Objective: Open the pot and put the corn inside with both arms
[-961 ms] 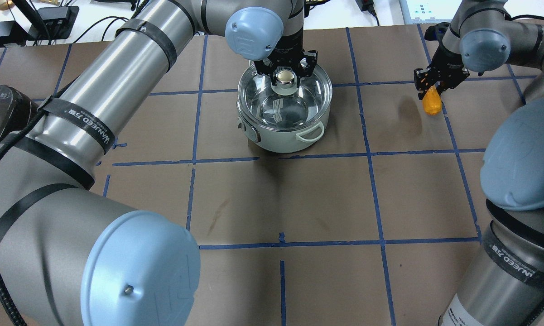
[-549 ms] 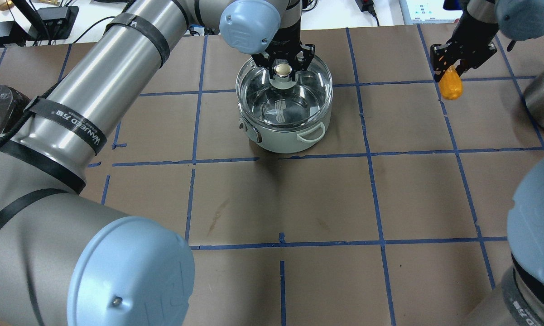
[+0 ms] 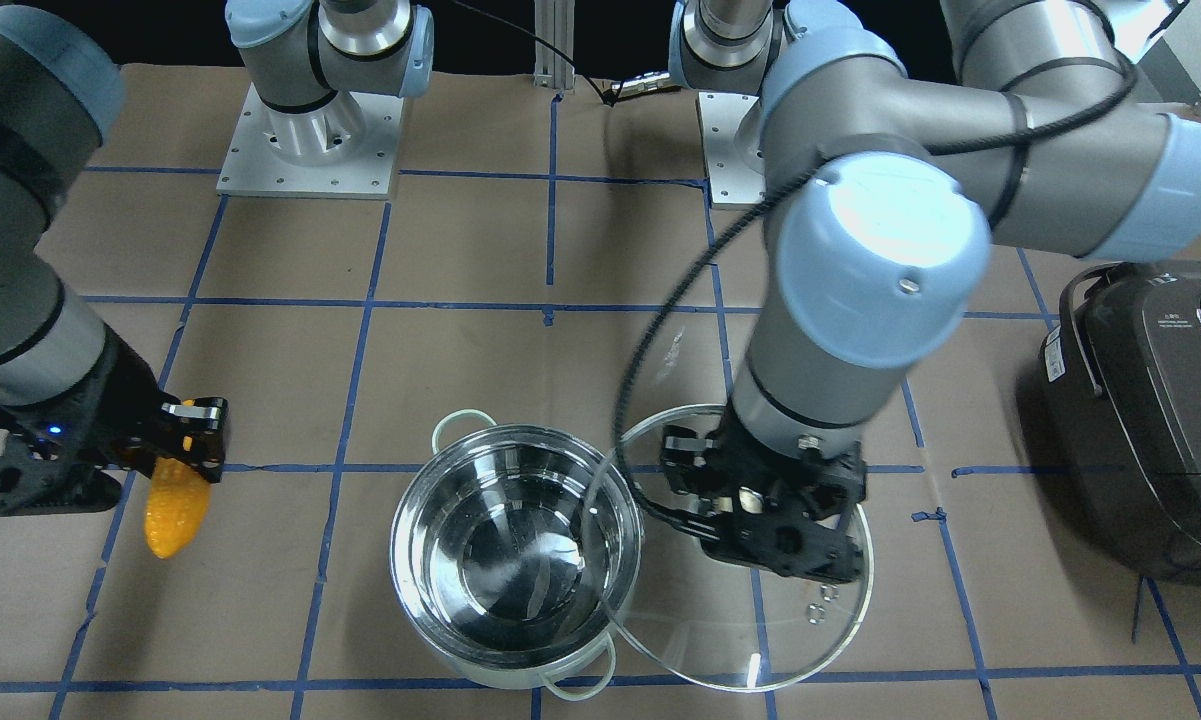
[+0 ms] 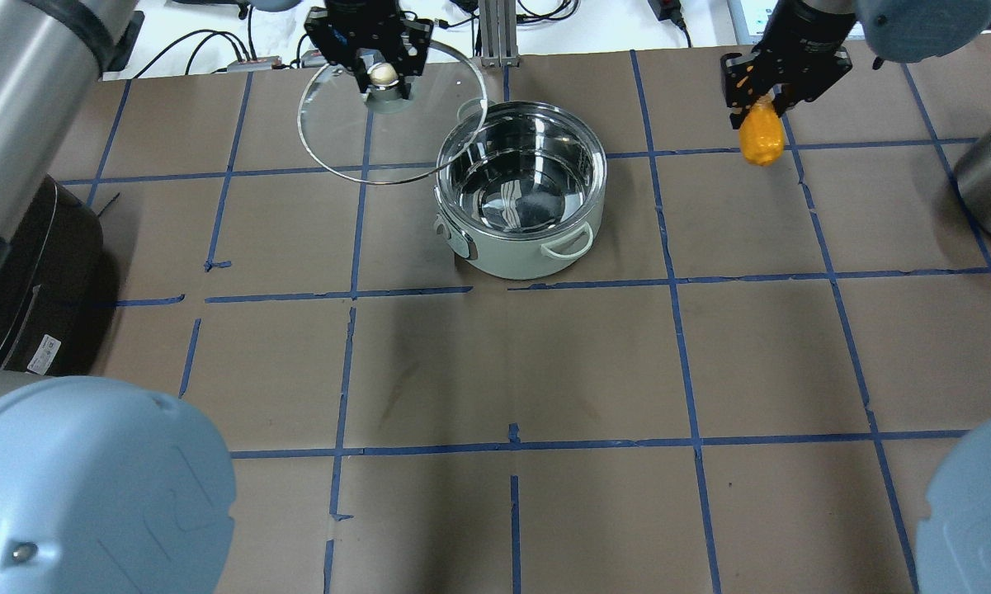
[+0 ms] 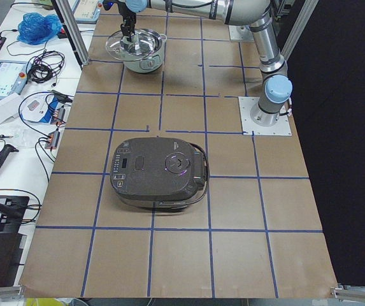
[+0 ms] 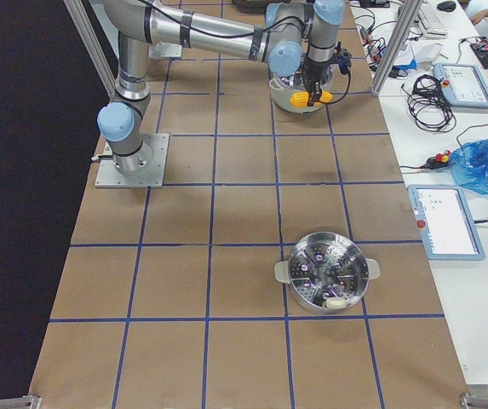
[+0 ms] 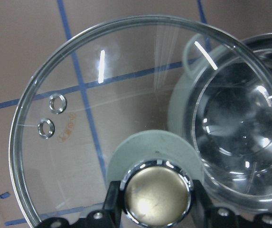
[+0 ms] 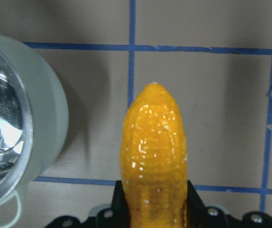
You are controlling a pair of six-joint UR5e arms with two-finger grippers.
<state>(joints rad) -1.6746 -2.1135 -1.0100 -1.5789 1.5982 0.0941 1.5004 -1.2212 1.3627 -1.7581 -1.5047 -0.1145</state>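
Observation:
The steel pot [image 4: 531,257] stands open and empty at the far middle of the table; it also shows in the front view [image 3: 407,520]. My left gripper [image 4: 382,73] is shut on the knob [image 7: 155,192] of the clear glass lid [image 4: 338,140]. It holds the lid in the air left of the pot, its edge overlapping the pot's rim. In the front view the lid [image 3: 820,640] is on the pot's right. My right gripper [image 4: 761,95] is shut on the yellow-orange corn [image 4: 762,136], which hangs point down above the table right of the pot. The corn also shows in the right wrist view [image 8: 154,156].
A dark rice cooker [image 4: 25,280] sits at the left side of the table [image 3: 1150,400]. A steel steamer pot [image 4: 990,181] stands at the right edge [image 6: 327,273]. Blue tape lines grid the brown table.
My left gripper has lifted the lid off the pot and carried it up and to the left. My right gripper has moved the corn leftward, closer to the pot.

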